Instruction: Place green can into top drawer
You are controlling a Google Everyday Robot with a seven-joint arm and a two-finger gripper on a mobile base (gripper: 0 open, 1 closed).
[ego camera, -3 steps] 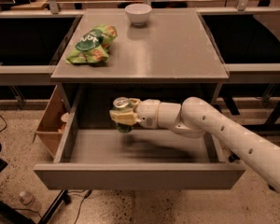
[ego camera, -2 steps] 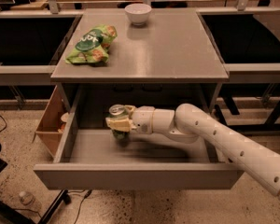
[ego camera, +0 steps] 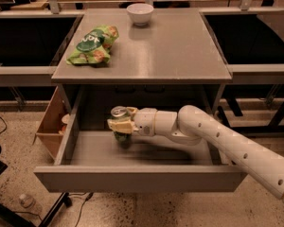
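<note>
Can upright in the open drawer, left of middle.
We note the gripper (ego camera: 118, 126) opening round the green can (ego camera: 119, 112), low in the top drawer (ego camera: 137, 178), likely so it stands when released. The grey table (ego camera: 170, 51) above carries a snack bag (ego camera: 92, 44) and a bowl (ego camera: 140, 13); the floor is speckled.

Bench (ego camera: 170, 51) top looks like smooth matt grey metal with a faint sheen under the lights. The top drawer (ego camera: 137, 178) is the same plain grey metal, smooth inside, no gloss. The green can (ego camera: 119, 112) has a shiny silver metal top and a duller mottled side. The hand (ego camera: 118, 126), down in the drawer and opening round the can, looks pale yellowish and matt. The arm (ego camera: 227, 141) is smooth off-white plastic, slightly glossy. Snack bag (ego camera: 92, 45) is crinkly glossy plastic, the bowl (ego camera: 140, 13) is glossy white, and the floor (ego camera: 19, 141) is speckled, stone-like.
</note>
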